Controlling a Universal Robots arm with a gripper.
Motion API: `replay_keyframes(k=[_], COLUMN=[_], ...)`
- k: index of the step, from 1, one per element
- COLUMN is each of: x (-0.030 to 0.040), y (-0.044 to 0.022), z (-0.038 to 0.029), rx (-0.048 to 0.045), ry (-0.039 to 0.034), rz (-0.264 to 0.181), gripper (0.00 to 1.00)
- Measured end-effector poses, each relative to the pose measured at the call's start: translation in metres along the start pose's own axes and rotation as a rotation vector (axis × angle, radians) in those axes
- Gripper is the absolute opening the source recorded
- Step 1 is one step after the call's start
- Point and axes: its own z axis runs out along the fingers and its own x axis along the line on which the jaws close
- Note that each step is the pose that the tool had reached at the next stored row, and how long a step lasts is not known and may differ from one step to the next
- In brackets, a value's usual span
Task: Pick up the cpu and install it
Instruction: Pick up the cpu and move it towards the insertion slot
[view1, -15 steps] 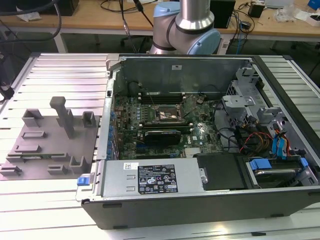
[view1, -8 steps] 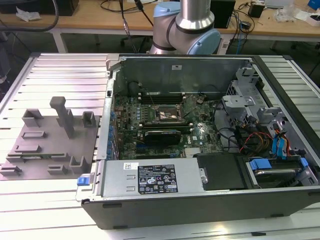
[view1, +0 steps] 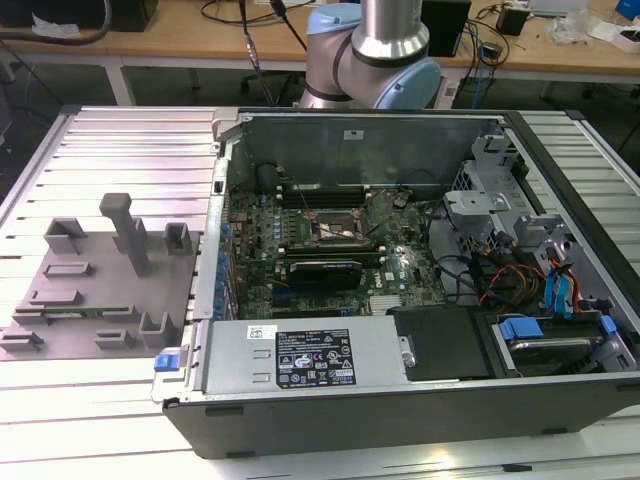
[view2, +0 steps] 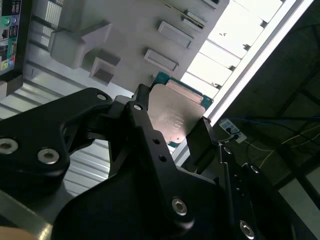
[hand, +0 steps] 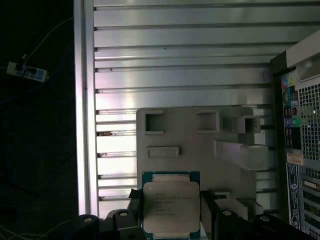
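The cpu (hand: 171, 207) is a small square chip with a silver top and a green edge, and it sits between my gripper's (hand: 171, 202) two black fingers (hand: 135, 200). The second wrist view shows the same grasp: the gripper (view2: 172, 127) is shut on the cpu (view2: 175, 112), one finger on each side. The chip hangs well above the grey plastic fixture plate (hand: 200, 145). In the exterior view the dark square socket (view1: 335, 232) lies on the motherboard inside the open computer case (view1: 400, 375). The arm (view1: 375, 50) stands behind the case.
The grey fixture plate (view1: 90, 290) with upright blocks lies on the ribbed metal table (view1: 130, 130), at the exterior view's left of the case. Inside the case are a power supply (view1: 300, 360), drive cages (view1: 480, 200) and loose cables (view1: 500, 275). The table's edge (hand: 82, 100) borders dark floor.
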Motion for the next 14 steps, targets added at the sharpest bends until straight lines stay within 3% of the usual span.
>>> replay_keyframes(k=[8,14], x=[-0.0002,-0.0005], y=[0.0007,0.0013], z=[-0.0128,-0.0261], rx=[0.0,0.0], ry=[0.0001,0.0], rz=[0.0,0.0], gripper=[0.55,0.55])
